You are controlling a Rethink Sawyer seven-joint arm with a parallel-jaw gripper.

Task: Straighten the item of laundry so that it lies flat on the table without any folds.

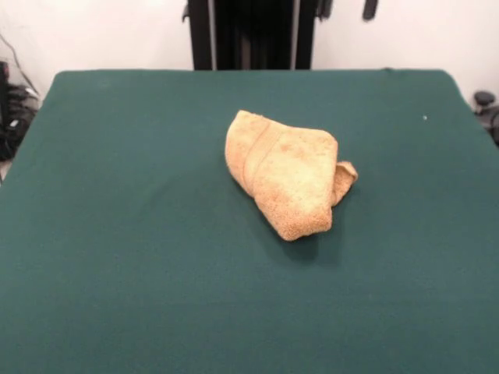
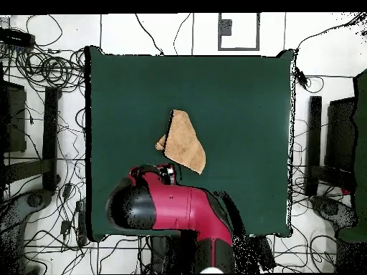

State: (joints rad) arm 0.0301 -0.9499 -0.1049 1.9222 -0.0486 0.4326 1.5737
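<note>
The item of laundry [image 1: 284,171], a golden-tan terry towel, lies crumpled and folded over itself near the middle of the dark green table [image 1: 117,234]. A woven border band runs across its upper layer, and a rolled corner sticks out on its right side. In the overhead view the towel [image 2: 184,142] is a narrow slanted bundle on the table [image 2: 244,93]. The red and black arm [image 2: 179,208] is drawn back over the table's edge by the robot. Its gripper end [image 2: 166,172] sits just short of the towel, apart from it. No tag shows.
The black pedestal [image 1: 249,35] stands behind the table's far edge. Cables [image 2: 50,68] and dark stands [image 2: 315,143] surround the table on the floor. A tiny white speck [image 1: 425,118] lies on the cloth at the far right.
</note>
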